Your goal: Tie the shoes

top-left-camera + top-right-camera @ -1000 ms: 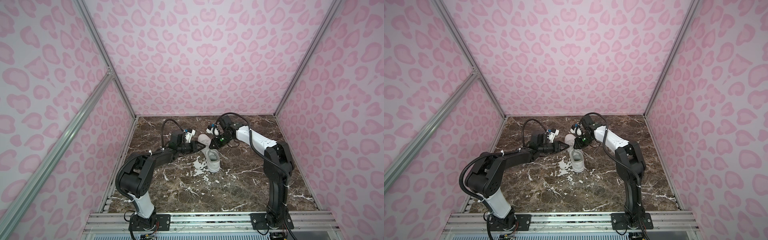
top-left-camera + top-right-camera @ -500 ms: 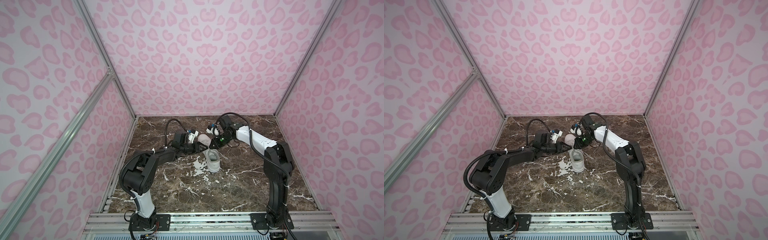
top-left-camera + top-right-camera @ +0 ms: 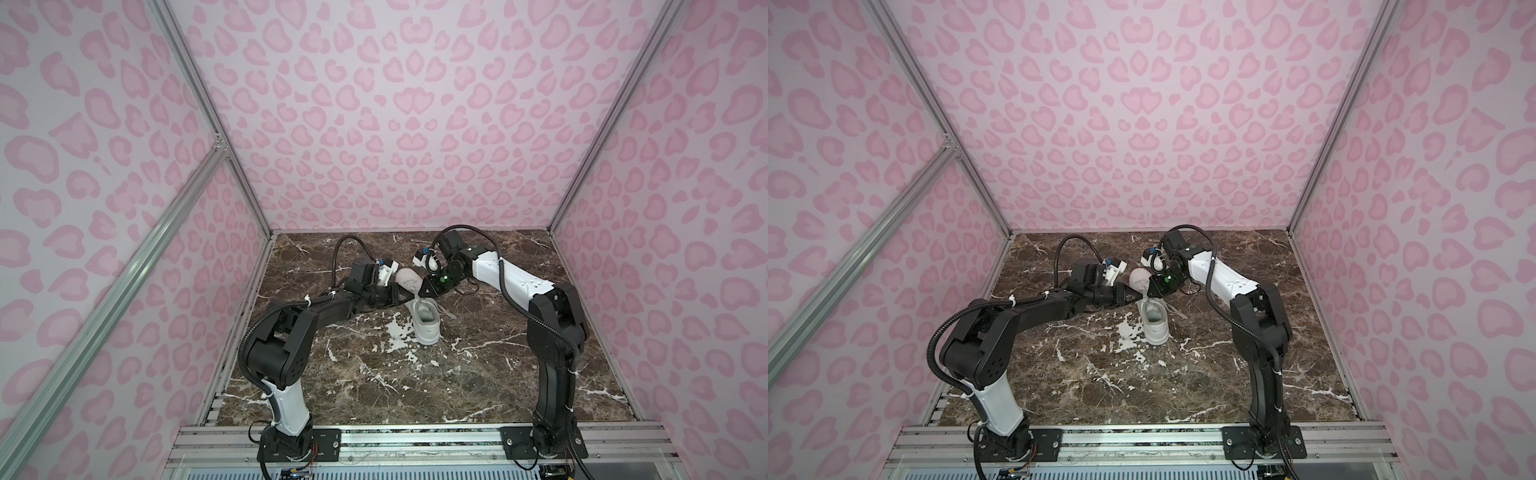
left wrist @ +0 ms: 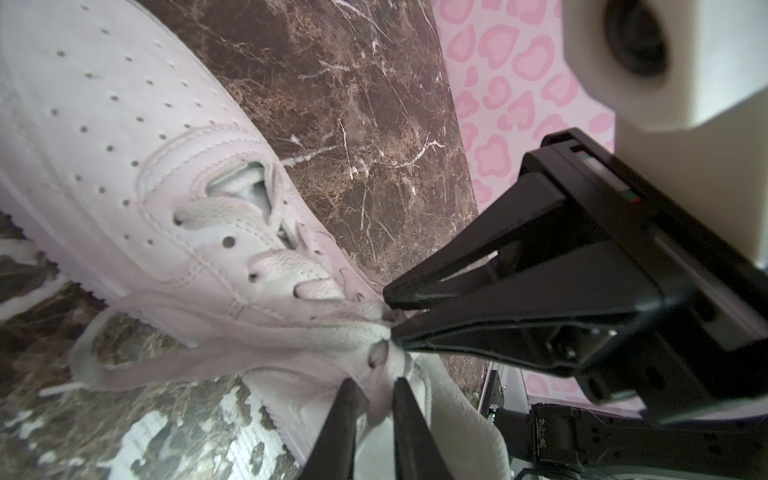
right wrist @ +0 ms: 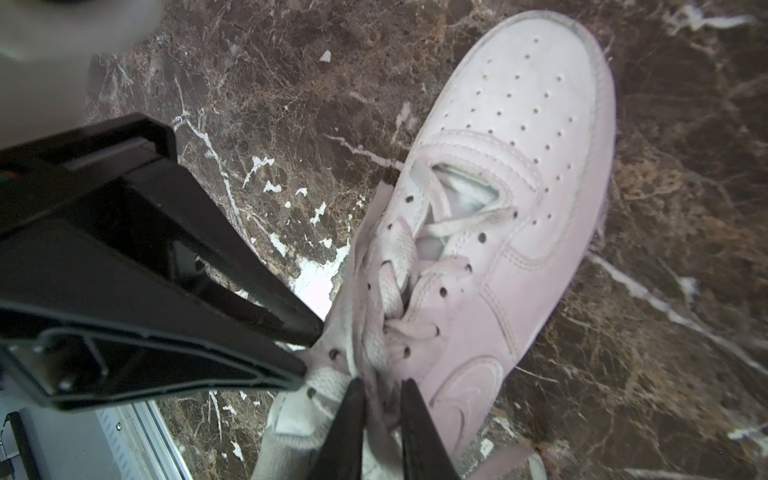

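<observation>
1. The shoe (image 3: 427,328) is standing on its sole in the middle of the bench (image 3: 415,395), toe pointing far and heel near.
2. The laces (image 4: 316,286) are being gripped over the upper eyelets. The left gripper (image 4: 374,384) is narrowed to a slim gap, and a flat strand is lying between its fingers (image 4: 409,428) (it looks straddled, not yet pinched).
3. The right gripper (image 4: 391,315) is closed on the bunched lace just beside it, so the two sets of tips are almost touching.
4. Lacing through the eyelets is done, but no bow is being shown in any view. A slack loop (image 4: 81,355) is hanging along the left side of the shoe, and a loose end (image 3: 448,314) is trailing to its right. Whether a first knot is sitting under the tips cannot be told, since they are hiding that spot. Forming the loops and tightening them are judged to be what is left.
5. The scene is being enclosed by pink patterned walls (image 3: 374,124) and metal frame posts (image 3: 250,191). The crowding of the two grippers over one small spot is judged the chief hindrance, with the slack loop liable to snag.
</observation>
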Available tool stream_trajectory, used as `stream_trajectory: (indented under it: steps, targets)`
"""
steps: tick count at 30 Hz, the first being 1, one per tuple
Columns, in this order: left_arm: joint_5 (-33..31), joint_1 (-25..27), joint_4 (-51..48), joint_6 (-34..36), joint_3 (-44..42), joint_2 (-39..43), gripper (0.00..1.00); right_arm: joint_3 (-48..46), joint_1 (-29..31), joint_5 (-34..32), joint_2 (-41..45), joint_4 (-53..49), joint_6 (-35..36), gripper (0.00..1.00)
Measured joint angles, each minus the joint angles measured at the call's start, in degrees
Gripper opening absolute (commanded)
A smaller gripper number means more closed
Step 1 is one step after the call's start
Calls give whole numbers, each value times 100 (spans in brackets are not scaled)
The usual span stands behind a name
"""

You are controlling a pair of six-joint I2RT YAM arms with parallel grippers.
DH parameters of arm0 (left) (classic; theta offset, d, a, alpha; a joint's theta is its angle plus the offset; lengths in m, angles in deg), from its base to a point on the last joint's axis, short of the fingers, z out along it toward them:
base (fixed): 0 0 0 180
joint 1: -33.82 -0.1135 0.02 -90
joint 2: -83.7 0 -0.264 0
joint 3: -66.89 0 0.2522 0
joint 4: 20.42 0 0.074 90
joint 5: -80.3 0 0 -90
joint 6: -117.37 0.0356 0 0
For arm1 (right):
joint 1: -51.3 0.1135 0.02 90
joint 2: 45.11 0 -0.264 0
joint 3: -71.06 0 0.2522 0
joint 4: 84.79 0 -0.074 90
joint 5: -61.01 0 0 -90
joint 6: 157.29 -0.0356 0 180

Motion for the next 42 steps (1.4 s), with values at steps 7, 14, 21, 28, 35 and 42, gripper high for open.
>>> stream_trajectory:
  steps: [7, 14, 21, 28, 35, 42]
  targets:
    - [-175, 31, -391, 262, 94, 85, 3, 22, 0, 0, -4, -24, 0, 18]
    - [-177, 46, -560, 363, 96, 214, 3, 15, 0, 0, -2, -20, 0, 19]
    - [-337, 46, -662, 494, 85, 413, 3, -33, 11, 2, 44, 33, 0, 20]
    - [-623, 48, -1049, 741, 87, 516, 3, -13, 20, 22, 7, 66, -20, 19]
    - [-763, 46, -1200, 894, 92, 625, 3, -11, 33, 44, -28, 66, -59, 19]
    - [-863, -4, -1381, 962, 92, 765, 3, -11, 37, 24, -31, 68, -101, 19]
